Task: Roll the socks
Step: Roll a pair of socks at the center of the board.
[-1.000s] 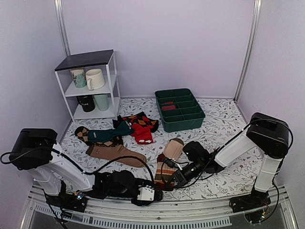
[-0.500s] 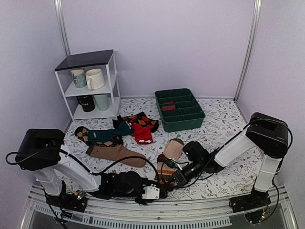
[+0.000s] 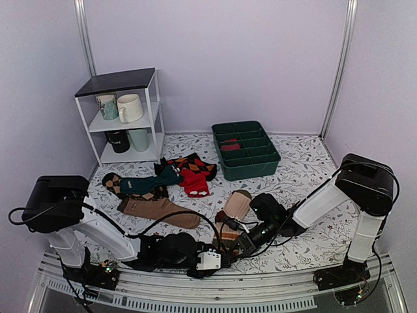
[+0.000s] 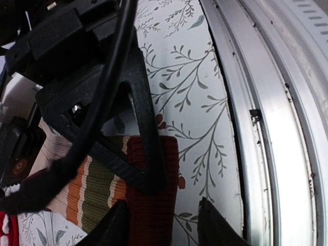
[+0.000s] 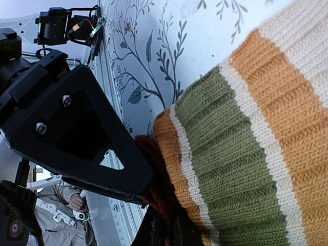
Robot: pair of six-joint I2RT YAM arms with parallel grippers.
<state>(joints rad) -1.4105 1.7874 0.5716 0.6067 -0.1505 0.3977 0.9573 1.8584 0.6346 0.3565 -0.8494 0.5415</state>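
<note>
The socks [image 3: 233, 212] lie near the table's front, peach legs pointing away, striped feet toward me. In the right wrist view the olive, orange and cream stripes of the socks [image 5: 241, 154] fill the right of the frame. My right gripper [image 5: 165, 233] is shut on the maroon toe, pinching its fabric. From above, the right gripper [image 3: 236, 246] sits at the toe end. My left gripper [image 3: 218, 259] is right beside it. In the left wrist view the left gripper [image 4: 165, 228] is open, low over the cloth. The maroon toe [image 4: 154, 205] lies partly between its fingers, under the right gripper's finger.
A brown sock [image 3: 159, 210], a teal sock [image 3: 146, 184] and red-and-black argyle socks [image 3: 192, 171] lie to the left and behind. A green divided bin [image 3: 246, 150] stands at the back, a white shelf [image 3: 124, 117] with mugs at the back left. A metal rail [image 4: 277, 128] runs along the table's near edge.
My left gripper has slid right along the front edge up to the sock toe. The right gripper has stayed shut on the toe.
</note>
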